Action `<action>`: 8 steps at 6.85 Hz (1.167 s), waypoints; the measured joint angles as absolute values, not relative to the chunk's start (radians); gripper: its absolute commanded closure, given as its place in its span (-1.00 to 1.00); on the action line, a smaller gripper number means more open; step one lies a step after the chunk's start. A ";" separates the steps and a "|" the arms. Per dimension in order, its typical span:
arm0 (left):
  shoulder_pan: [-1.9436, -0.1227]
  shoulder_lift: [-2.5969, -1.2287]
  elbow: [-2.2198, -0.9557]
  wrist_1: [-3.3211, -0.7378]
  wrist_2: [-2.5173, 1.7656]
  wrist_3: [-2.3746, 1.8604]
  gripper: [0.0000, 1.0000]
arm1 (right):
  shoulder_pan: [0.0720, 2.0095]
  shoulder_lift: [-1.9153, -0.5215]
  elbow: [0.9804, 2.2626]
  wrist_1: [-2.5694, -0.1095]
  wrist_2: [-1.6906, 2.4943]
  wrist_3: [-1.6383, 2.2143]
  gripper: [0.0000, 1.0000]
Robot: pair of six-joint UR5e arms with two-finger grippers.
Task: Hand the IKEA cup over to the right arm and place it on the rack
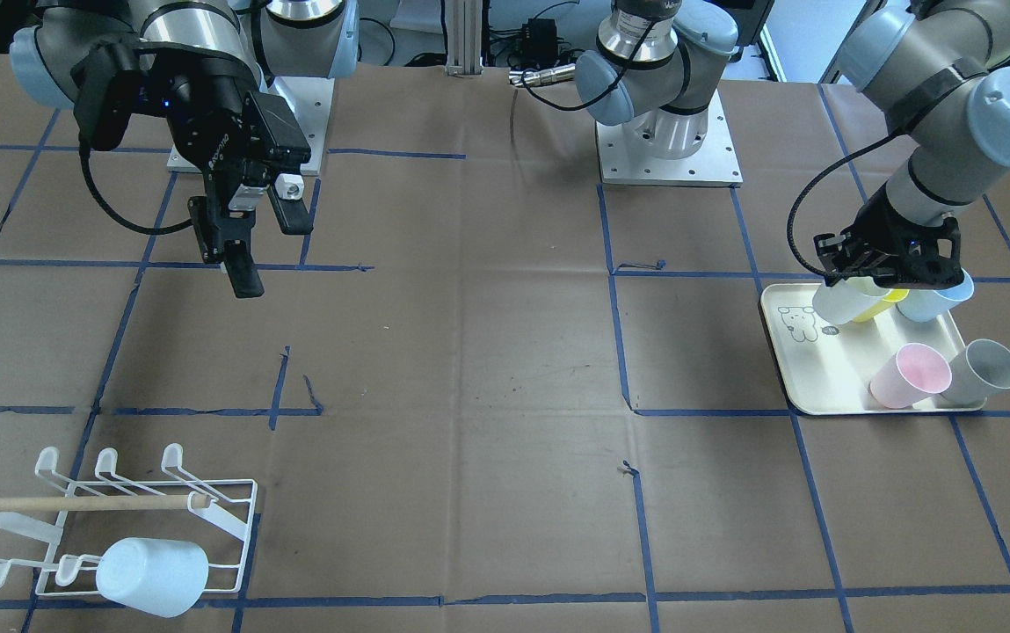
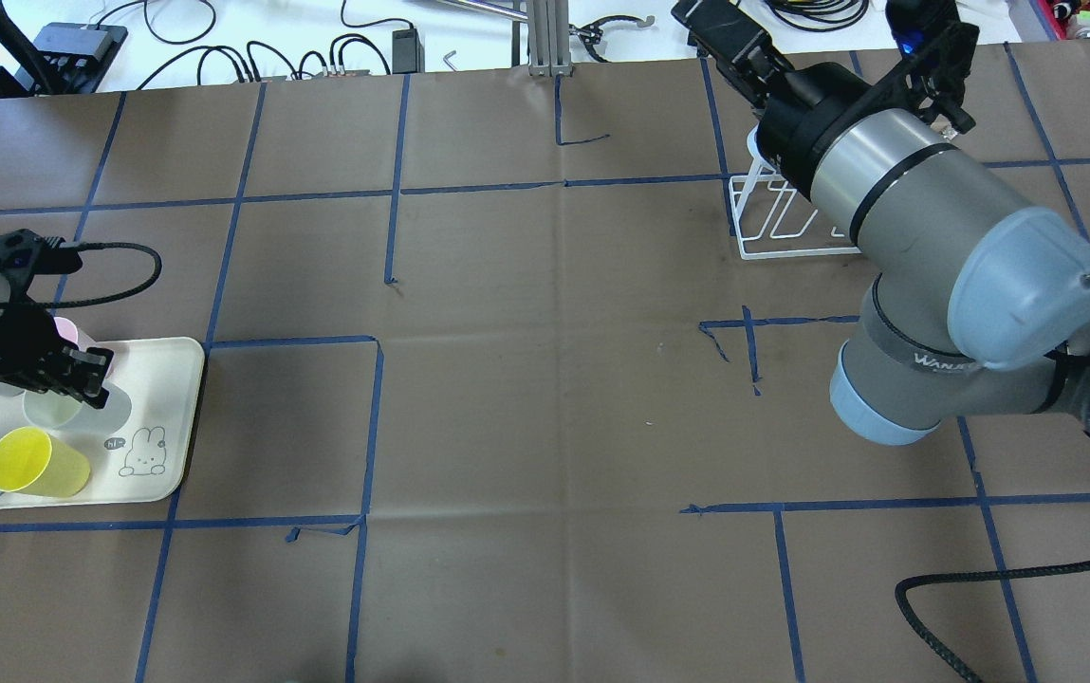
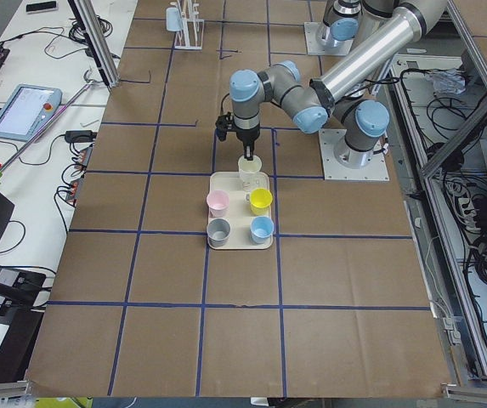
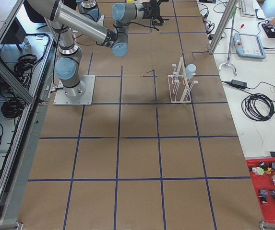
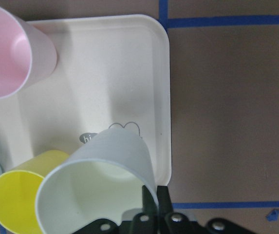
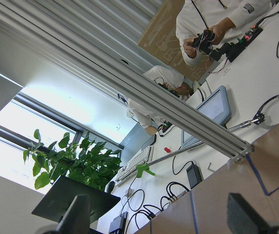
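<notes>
presently, pale white tapered cup (image 5: 112, 156), left gripper (image 5: 155, 195) clamped on its rim, right gripper (image 1: 269, 255) open, empty

Bench (image 1: 469, 352): brown paper cover, blue tape grid (image 1: 619, 334). Front-facing view: cream tray (image 1: 830, 374) at 3 o'clock, white wire rack (image 1: 74, 504) at 8 o'clock. Arm base plates at 10 o'clock (image 1: 316, 132) and 1 o'clock (image 1: 707, 167).

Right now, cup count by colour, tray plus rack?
White cup: 1
Yellow cup: 1
Pink cup: 1
Grey cup: 1
Blue cups: 2
Total: 6
</notes>
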State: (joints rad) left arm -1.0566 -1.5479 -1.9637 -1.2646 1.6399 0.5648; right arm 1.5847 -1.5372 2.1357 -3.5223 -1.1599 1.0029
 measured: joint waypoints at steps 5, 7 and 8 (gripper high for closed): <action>-1.380 -1.722 -1.463 -1.519 1.546 0.398 1.00 | 1.625 -1.572 2.212 -3.510 -1.175 1.516 -1.00; -1.439 -1.738 -1.440 -1.474 1.393 0.277 1.00 | 1.625 -1.584 2.231 -3.471 -1.178 1.523 -1.00; -1.454 -1.734 -1.446 -1.427 1.292 0.257 1.00 | 1.626 -1.583 2.233 -3.459 -1.178 1.518 -1.00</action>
